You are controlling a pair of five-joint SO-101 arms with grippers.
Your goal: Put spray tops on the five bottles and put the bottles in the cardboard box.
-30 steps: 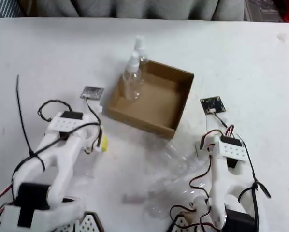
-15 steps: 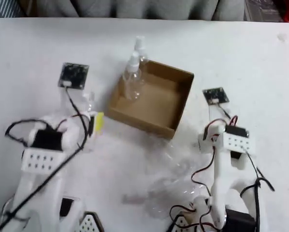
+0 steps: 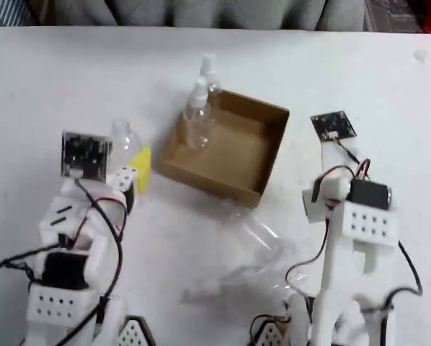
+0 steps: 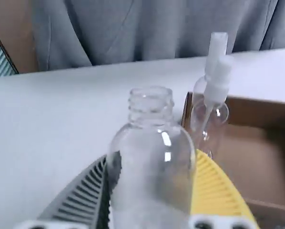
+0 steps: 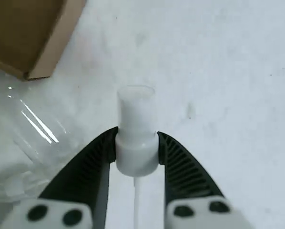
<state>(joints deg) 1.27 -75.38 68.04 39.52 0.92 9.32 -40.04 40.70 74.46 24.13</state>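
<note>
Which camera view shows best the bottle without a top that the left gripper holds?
The left wrist view: the bottle stands close and upright, its open neck plain, between the grey and yellow fingers of the left gripper. The high view shows its upper part from above, beside the arm's camera board.

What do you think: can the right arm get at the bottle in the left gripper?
Probably yes: the left gripper holds the bottle upright, neck bare, beside the box, not behind it. But the right gripper is shut on a spray top.
</note>
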